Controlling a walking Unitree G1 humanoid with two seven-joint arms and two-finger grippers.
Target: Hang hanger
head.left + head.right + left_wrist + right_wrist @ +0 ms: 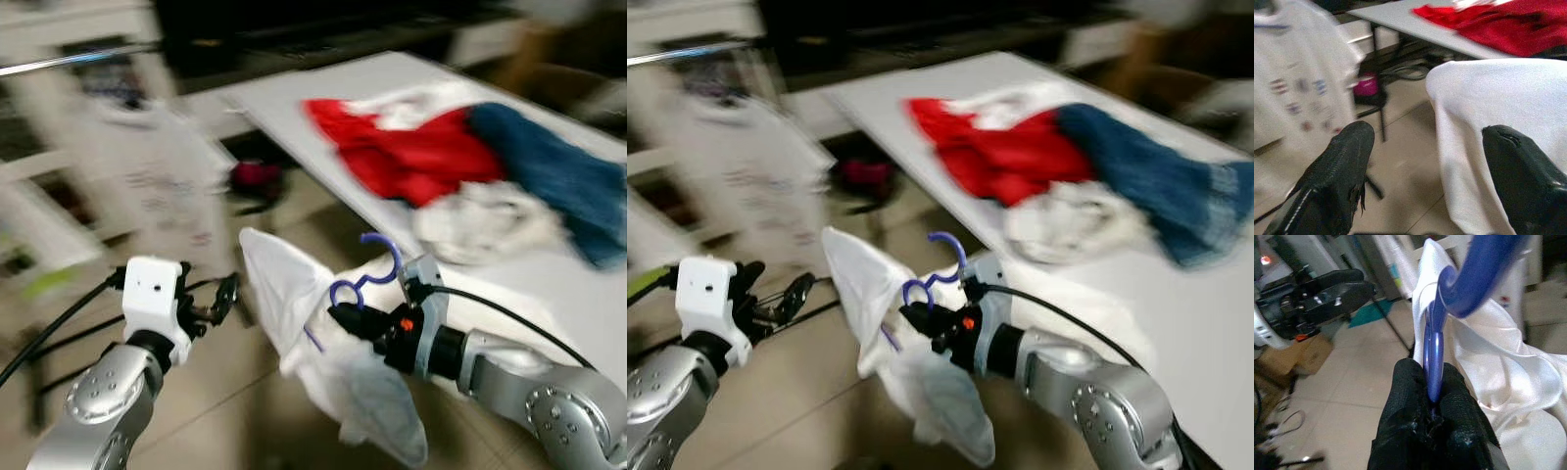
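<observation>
Beside the table, my right hand pinches the blue hanger; left hand wide. I should steady its white garment, then carry it to the rail.

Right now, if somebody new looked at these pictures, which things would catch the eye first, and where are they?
First comes the blue hanger, pinched in the right gripper in the middle of the scene, with a white garment draped on it and hanging toward the floor. Behind it, a heap of red cloth and blue cloth lies on the white table. The left gripper is open beside the garment.
</observation>
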